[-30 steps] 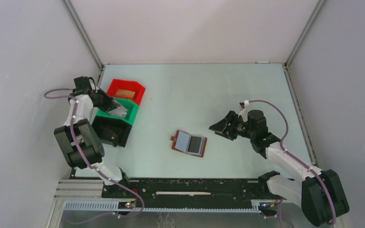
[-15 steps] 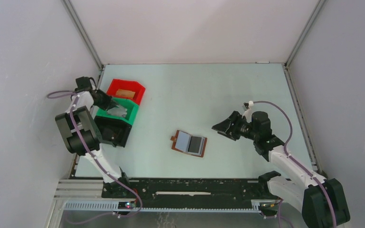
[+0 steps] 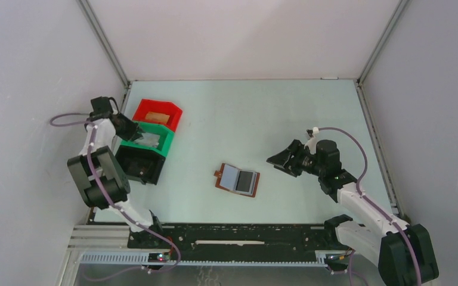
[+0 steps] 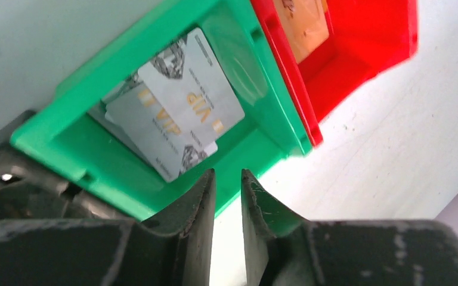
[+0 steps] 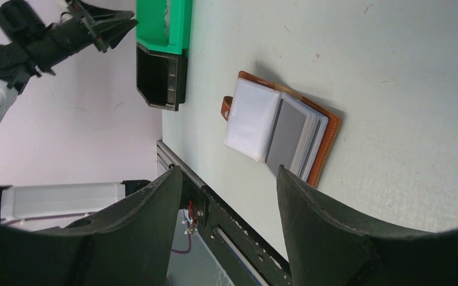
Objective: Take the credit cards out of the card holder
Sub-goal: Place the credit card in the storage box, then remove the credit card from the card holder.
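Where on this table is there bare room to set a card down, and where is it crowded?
Free: the far table from the red bin to the right wall; the strip between green bin and card holder. Crowded: the left edge, where the bins sit packed by the left gripper; the right gripper hovers right of the card holder.

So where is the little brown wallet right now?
In the top view the card holder lies open on the table near the middle, between the green bin to its left and the right gripper to its right, touching neither.
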Action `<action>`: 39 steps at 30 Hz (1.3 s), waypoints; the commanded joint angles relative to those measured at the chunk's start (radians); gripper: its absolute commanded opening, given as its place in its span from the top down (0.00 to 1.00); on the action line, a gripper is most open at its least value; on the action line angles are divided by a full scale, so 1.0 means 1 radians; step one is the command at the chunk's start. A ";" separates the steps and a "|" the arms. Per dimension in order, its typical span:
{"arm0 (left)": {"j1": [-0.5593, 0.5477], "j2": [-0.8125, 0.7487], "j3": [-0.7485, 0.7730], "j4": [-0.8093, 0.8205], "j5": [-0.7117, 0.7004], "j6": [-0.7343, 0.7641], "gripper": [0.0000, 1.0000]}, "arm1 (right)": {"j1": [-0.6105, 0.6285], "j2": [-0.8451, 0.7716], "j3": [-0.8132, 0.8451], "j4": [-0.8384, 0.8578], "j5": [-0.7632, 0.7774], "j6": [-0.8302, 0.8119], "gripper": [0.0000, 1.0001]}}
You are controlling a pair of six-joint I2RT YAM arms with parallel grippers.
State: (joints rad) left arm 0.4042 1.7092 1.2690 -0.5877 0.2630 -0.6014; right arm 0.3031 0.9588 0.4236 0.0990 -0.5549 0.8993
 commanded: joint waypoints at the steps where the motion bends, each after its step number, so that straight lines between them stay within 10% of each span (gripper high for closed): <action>1: 0.002 -0.207 -0.074 -0.058 -0.002 0.070 0.73 | 0.002 0.011 -0.004 0.036 0.003 -0.002 0.32; 11: -0.445 -0.493 -0.208 -0.085 0.094 0.086 0.65 | 0.220 0.136 0.060 -0.041 0.220 0.045 0.40; 21: -0.926 -0.358 -0.314 0.178 0.270 -0.109 0.65 | 0.376 0.374 0.151 -0.012 0.335 0.134 0.66; 39: -0.975 -0.049 -0.402 0.395 0.278 -0.136 0.69 | 0.349 0.556 0.193 0.007 0.335 0.137 0.75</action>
State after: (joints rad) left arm -0.5648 1.6283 0.8780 -0.2180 0.5301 -0.7521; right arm 0.6552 1.4990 0.5869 0.0830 -0.2424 1.0351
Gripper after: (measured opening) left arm 0.316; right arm 0.259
